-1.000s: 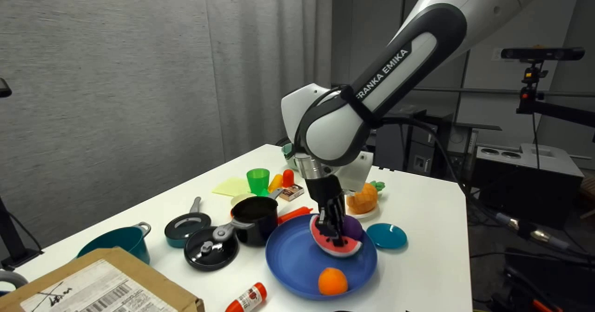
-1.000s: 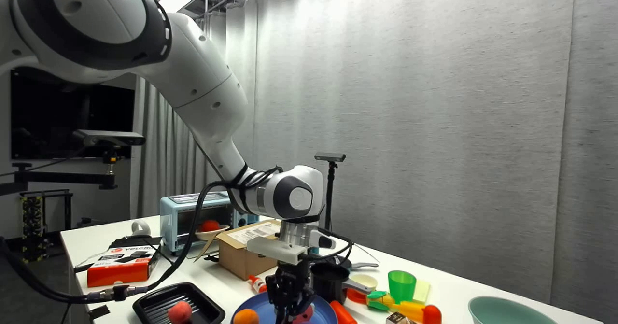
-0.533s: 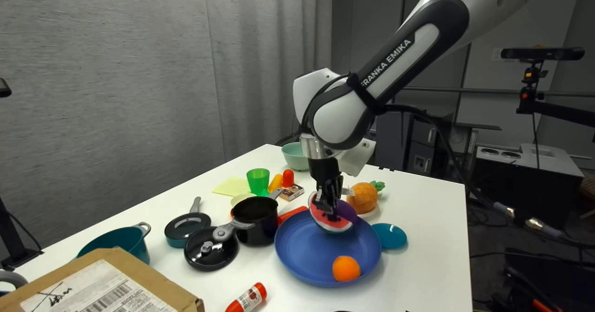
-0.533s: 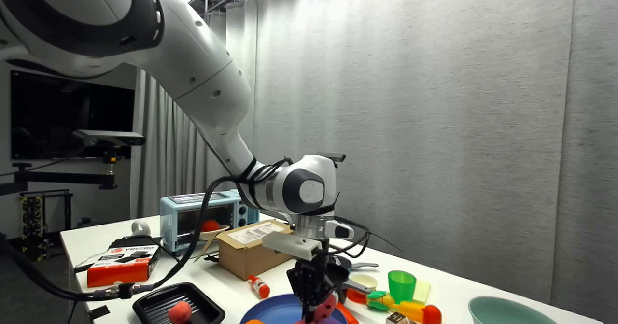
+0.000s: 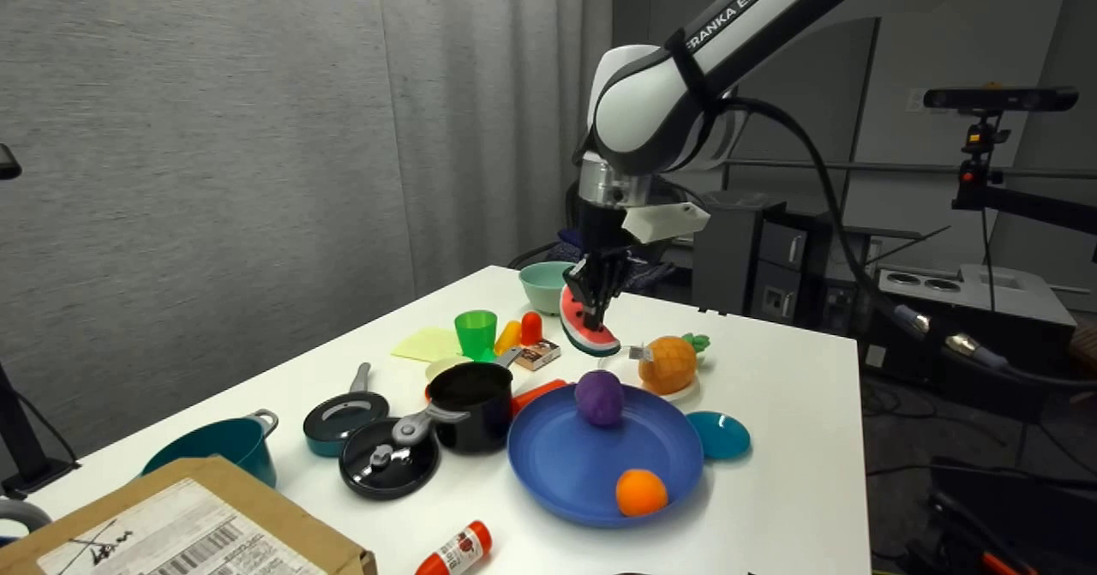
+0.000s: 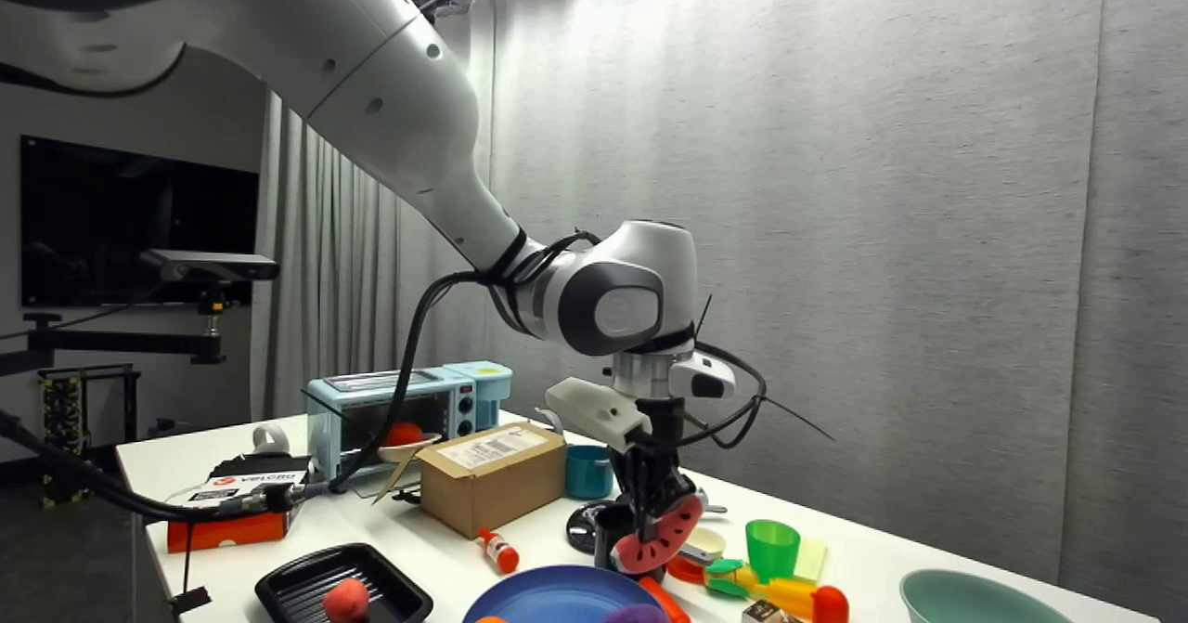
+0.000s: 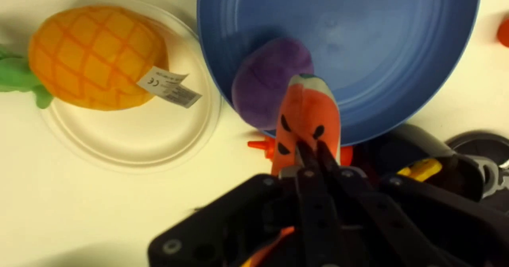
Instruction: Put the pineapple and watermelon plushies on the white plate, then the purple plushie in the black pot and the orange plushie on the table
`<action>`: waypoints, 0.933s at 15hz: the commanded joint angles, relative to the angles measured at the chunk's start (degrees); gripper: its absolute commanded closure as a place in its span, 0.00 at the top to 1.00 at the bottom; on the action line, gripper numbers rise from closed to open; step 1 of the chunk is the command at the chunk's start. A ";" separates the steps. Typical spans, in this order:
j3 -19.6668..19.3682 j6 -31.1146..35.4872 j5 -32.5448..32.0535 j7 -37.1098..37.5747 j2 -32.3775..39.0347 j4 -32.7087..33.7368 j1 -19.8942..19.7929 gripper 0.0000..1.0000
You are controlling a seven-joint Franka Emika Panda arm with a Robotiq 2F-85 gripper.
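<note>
My gripper (image 5: pixel 594 316) is shut on the red watermelon plushie (image 5: pixel 577 321) and holds it in the air, off the blue plate (image 5: pixel 557 472). In the wrist view the fingertips (image 7: pixel 314 145) pinch the watermelon (image 7: pixel 310 100). The pineapple plushie (image 5: pixel 668 366) lies on the white plate (image 7: pixel 137 164), with its tag toward the blue plate. The purple plushie (image 5: pixel 600 399) sits inside the blue plate near its rim; it also shows in the wrist view (image 7: pixel 266 80). The orange plushie (image 5: pixel 641 494) lies on the blue plate's near side. The black pot (image 5: pixel 480 412) stands beside the blue plate.
A teal lid-like disc (image 5: pixel 718 434), a red bottle (image 5: pixel 540 395), a black lid (image 5: pixel 390 464) and a small pan (image 5: pixel 343 421) lie around the plates. A green cup (image 5: pixel 476 333), a mint bowl (image 5: pixel 547 285) and a cardboard box (image 6: pixel 492 484) also stand on the table.
My gripper has lifted the watermelon up off the blue plate and carried it toward the mint bowl's side. The blue plate slid slightly, and the purple plushie now shows uncovered.
</note>
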 commanded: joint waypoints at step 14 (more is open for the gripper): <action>-9.24 7.20 10.60 28.40 2.76 -5.86 -5.40 0.01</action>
